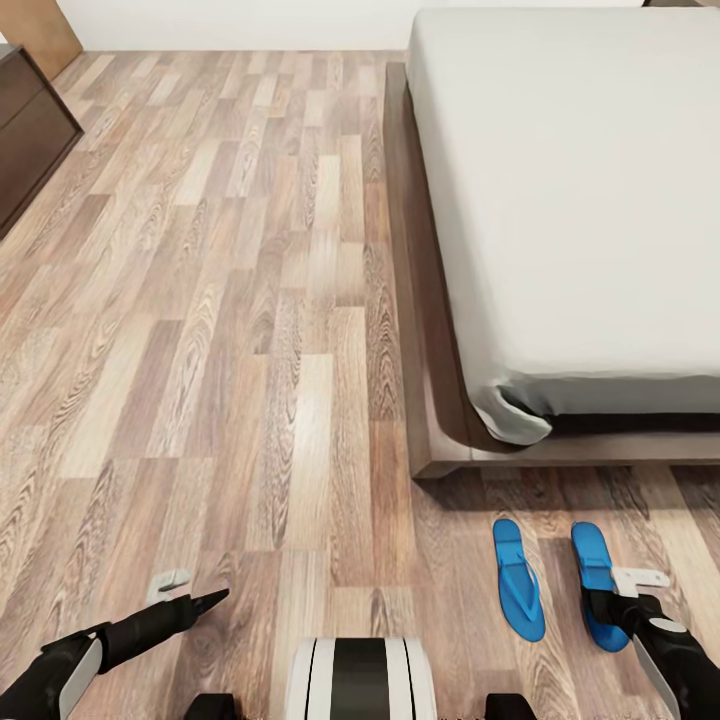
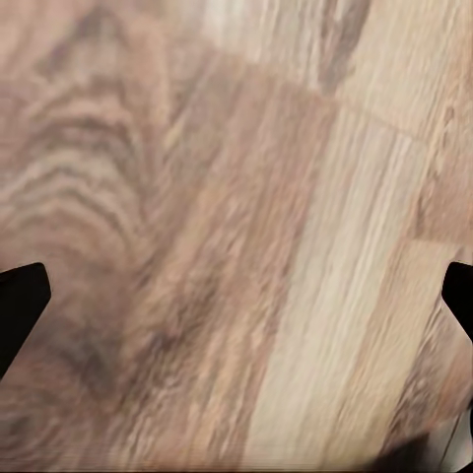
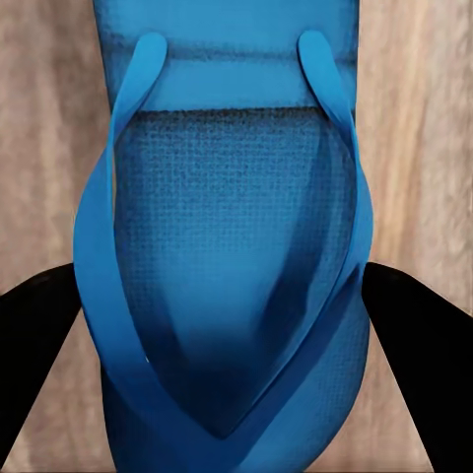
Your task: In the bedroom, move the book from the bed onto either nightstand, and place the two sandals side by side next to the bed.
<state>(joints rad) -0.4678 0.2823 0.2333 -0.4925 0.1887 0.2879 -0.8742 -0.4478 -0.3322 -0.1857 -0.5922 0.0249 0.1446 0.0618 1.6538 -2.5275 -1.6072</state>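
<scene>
Clamped with the right gripper (image 3: pixel 222 315) on one blue sandal (image 3: pixel 227 197), a black finger (image 3: pixel 34 335) pressed to each long side of it. Seen from the head camera low on the right, with the right gripper (image 1: pixel 620 592) over the near end of that sandal (image 1: pixel 592 555). Cannot tell whether lying flat on the floor (image 1: pixel 250 350) or lifted a tiny bit.

Just beside it, toward the left arm, the other sandal (image 1: pixel 518 580), flat on the floor. Set side by side, not touching, both pointing away from the bed (image 1: pixel 570 200). Near the foot end of the bed's brown frame (image 1: pixel 420 330), close to its corner.

Wide open on the left gripper (image 1: pixel 190 590), holding nothing. Hanging low over bare wood planks (image 2: pixel 246 246), with the two dark fingertips (image 2: pixel 20 305) far apart at the edges of the wrist picture. Well apart from both sandals.

Between the two arms, at the very front, the robot's white and black body (image 1: pixel 360 680).

Farther out, a big pale grey mattress on top of the bed, smooth and plain. Across the floor on the left, a dark brown cabinet (image 1: pixel 25 130). Behind it, a bit of light brown door (image 1: pixel 40 30) and a white wall (image 1: pixel 230 20).
</scene>
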